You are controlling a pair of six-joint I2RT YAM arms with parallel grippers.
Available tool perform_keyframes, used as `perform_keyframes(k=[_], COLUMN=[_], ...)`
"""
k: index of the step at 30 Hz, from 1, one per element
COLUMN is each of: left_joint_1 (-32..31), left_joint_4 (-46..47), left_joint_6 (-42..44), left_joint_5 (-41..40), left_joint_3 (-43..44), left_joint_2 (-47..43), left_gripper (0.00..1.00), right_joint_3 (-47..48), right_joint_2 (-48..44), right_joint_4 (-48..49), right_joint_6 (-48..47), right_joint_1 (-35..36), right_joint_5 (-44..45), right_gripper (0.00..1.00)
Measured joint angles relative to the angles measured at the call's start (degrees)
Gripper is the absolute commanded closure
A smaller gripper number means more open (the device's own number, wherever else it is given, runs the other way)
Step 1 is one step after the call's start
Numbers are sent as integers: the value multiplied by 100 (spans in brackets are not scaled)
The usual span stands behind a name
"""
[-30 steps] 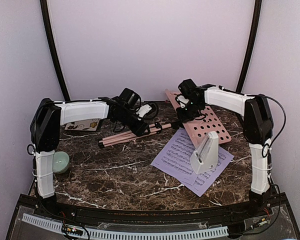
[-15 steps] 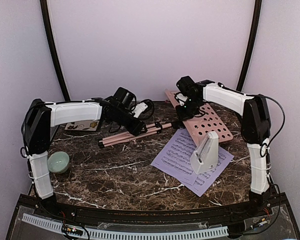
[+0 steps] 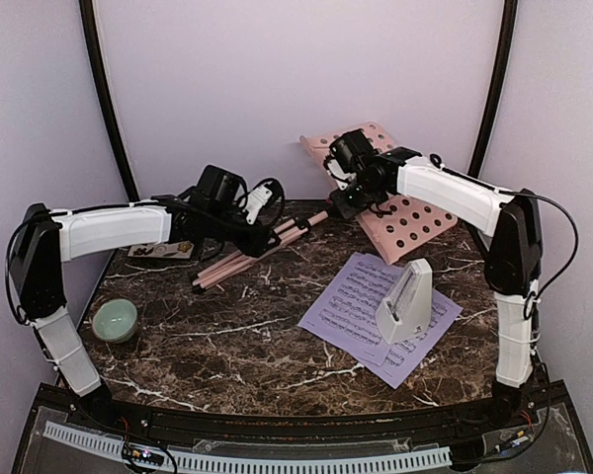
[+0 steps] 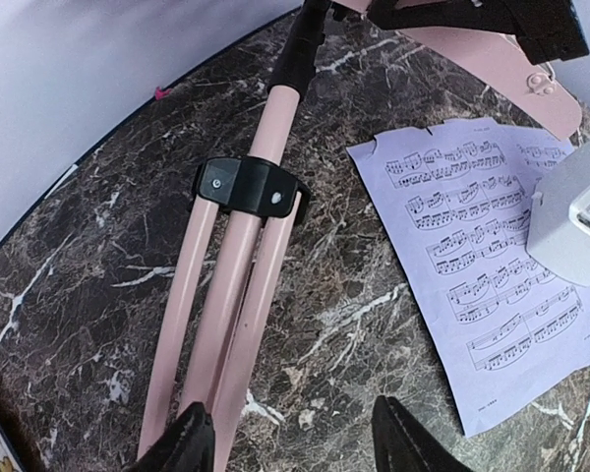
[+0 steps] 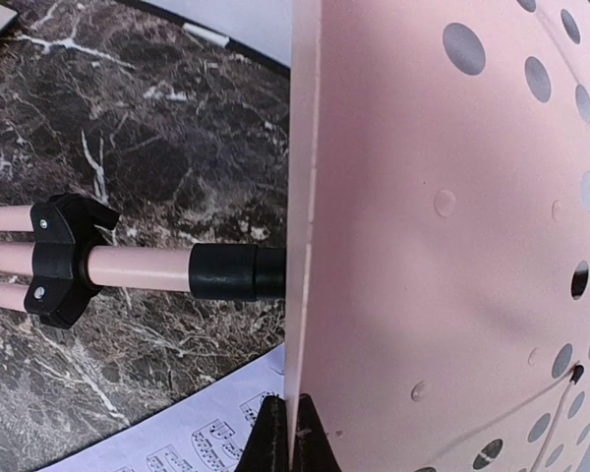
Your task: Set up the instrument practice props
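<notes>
The pink perforated music stand lies tilted: its panel [image 3: 407,212] is raised at the back right and its folded legs [image 3: 245,257] rest on the marble table. My right gripper [image 3: 344,200] is shut on the panel's edge [image 5: 442,246], its tips [image 5: 288,433] pinching the thin rim. My left gripper [image 3: 265,235] is open above the legs [image 4: 231,305], its left fingertip [image 4: 182,444] over the legs; most of the gap [image 4: 293,442] holds bare table. Sheet-music pages [image 3: 348,306] lie front right with the white-grey metronome [image 3: 405,301] standing on them.
A pale green bowl [image 3: 114,319] sits at the left front. A floral coaster [image 3: 163,250] lies at the back left under the left arm. A black collar [image 4: 251,187] clamps the legs. The back wall stands close behind the raised panel.
My right gripper has lifted the panel up and back, so the stand now slopes upward. My left arm has swung left and back along the legs.
</notes>
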Motion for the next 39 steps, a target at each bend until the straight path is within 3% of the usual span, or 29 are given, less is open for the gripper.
perform_keyframes(k=[11,21,32,39], left_joint_1=[560,566,494,448], left_joint_4=[1075,1663,2227,2505], left_joint_6=[-501,-533,-413,-332], left_joint_5=[-24,-216,-328,-922], left_joint_3=[-1523,-2531,-2997,-2999], left_joint_2=[-1692,-2723,-2868,-2708], left_gripper=[38,36,36,40], right_joint_3=[55,52,127,433], right_joint_2=[-925,-1410,-1399,-1104], right_joint_4=[944,1794,2850,3571], right_joint_6=[-1436,-3215,-5176,-6212], right_joint_1=[1080,2205,3200,3510], right_joint_5=[951,1991,2844,3259], right_gripper=[100,100,100,100])
